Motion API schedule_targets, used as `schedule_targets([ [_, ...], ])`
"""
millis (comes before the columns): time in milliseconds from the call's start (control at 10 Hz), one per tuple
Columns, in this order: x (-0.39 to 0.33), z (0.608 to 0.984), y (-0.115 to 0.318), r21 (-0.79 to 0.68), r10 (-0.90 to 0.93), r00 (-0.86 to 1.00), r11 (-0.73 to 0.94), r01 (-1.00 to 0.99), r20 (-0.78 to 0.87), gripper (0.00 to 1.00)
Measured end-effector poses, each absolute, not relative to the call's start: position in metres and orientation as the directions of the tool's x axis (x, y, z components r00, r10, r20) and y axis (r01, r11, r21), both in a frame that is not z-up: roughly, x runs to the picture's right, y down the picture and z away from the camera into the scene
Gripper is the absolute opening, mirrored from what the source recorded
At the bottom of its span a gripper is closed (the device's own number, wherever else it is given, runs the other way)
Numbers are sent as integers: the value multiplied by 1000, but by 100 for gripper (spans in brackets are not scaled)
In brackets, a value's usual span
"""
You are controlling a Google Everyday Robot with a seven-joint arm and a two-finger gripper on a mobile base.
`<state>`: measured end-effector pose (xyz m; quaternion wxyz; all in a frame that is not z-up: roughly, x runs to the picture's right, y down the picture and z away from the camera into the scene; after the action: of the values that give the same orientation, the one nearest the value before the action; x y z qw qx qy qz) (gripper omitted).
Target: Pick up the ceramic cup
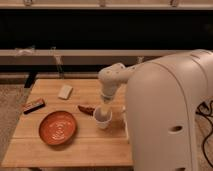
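Observation:
The ceramic cup (102, 119) is small, white and round, standing on the wooden table (75, 145) right of the orange plate. My gripper (105, 109) hangs from the white arm directly above the cup, its tip at the cup's rim. The arm's wrist (111, 82) bends down over it from the right. The cup's inside is partly hidden by the gripper.
An orange-red patterned plate (58, 127) lies at the front left. A small red object (86, 109) lies just left of the cup. A dark bar (33, 105) sits at the left edge and a pale block (65, 91) at the back. My white body (170, 115) blocks the right side.

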<state>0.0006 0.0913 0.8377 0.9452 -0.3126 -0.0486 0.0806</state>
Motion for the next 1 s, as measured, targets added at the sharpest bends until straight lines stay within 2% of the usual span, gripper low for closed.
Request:
schedule_targets([
  [300,-1,838,95,-634,174,984,764,-117,28,49],
  [700,-6,813,79,-647,206,978,748,-147,16,10],
  [800,-7,806,71,-647,221,975,746,-157,17,3],
  [1000,-6,794,55,-645,234,972,747,-163,25,0],
])
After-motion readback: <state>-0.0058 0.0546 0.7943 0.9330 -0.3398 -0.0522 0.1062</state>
